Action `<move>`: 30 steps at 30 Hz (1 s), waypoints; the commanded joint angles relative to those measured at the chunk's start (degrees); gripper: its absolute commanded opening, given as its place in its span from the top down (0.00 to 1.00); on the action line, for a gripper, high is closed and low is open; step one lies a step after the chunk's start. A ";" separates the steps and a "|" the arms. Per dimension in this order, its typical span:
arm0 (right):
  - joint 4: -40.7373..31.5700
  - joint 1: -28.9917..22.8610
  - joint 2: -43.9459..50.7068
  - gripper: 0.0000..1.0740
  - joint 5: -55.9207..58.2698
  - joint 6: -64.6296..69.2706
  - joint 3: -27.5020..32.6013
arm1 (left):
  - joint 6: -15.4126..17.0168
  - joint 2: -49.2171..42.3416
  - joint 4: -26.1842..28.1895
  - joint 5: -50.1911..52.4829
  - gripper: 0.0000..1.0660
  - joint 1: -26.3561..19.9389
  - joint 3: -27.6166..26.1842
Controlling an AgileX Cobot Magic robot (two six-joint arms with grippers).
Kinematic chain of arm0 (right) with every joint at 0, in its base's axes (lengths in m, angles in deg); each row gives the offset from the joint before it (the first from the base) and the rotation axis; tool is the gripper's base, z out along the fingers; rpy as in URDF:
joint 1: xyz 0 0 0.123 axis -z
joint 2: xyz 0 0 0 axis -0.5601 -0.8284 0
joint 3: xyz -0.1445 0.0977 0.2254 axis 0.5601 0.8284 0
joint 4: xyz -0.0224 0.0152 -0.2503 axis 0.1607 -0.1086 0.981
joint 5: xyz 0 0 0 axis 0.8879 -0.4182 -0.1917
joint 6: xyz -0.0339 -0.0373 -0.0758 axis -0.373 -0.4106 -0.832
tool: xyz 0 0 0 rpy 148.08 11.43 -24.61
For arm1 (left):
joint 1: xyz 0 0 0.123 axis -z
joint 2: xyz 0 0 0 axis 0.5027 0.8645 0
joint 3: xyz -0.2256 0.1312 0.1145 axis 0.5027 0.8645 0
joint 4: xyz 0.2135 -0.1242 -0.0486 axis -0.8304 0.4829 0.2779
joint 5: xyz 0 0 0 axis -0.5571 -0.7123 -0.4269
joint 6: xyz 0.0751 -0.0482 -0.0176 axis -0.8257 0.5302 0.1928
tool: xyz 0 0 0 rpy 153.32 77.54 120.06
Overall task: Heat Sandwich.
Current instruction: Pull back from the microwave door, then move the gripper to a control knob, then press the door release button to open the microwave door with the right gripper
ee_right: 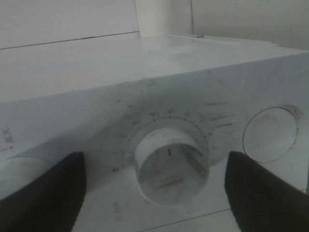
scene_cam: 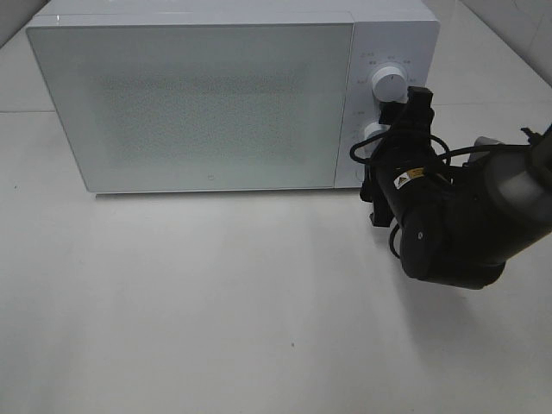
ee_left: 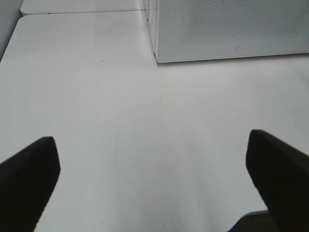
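Most is looking done: microwave (scene_cam: 198, 103) sitting shut, right gripper (ee_right: 154, 193) gaping either side of a dial (ee_right: 170, 164), left gripper (ee_left: 154, 179) idling wide

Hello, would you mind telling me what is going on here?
The right gripper is at the panel of the white box-shaped microwave oven, jaws open either side of a round white dial. The oven door is shut; no sandwich shows. The left gripper hangs open over the white table.
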 commanded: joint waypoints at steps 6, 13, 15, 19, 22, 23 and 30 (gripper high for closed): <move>3.04 0.06 0.46 0.29 -2.52 -0.11 -0.06 | 0.29 -1.66 0.29 0.17 0.03 -0.23 0.17; 3.78 0.00 3.90 0.29 -1.49 0.06 5.33 | 0.29 -1.66 0.29 0.17 0.03 -0.23 0.17; 4.41 0.00 4.58 0.29 -1.38 0.06 6.30 | 0.29 -1.66 0.29 0.17 0.03 -0.23 0.17; 6.82 0.00 7.62 0.29 0.11 0.00 9.97 | 0.29 -1.66 0.29 0.17 0.03 -0.23 0.17; 8.37 0.00 10.20 0.29 1.43 -0.06 12.38 | 0.29 -1.66 0.29 0.17 0.03 -0.23 0.17; 9.68 0.00 12.20 0.29 2.98 -0.11 13.87 | 0.29 -1.66 0.29 0.17 0.03 -0.23 0.17; 15.13 0.00 18.68 0.29 8.82 -4.01 17.02 | 0.29 -1.66 0.29 0.17 0.03 -0.23 0.17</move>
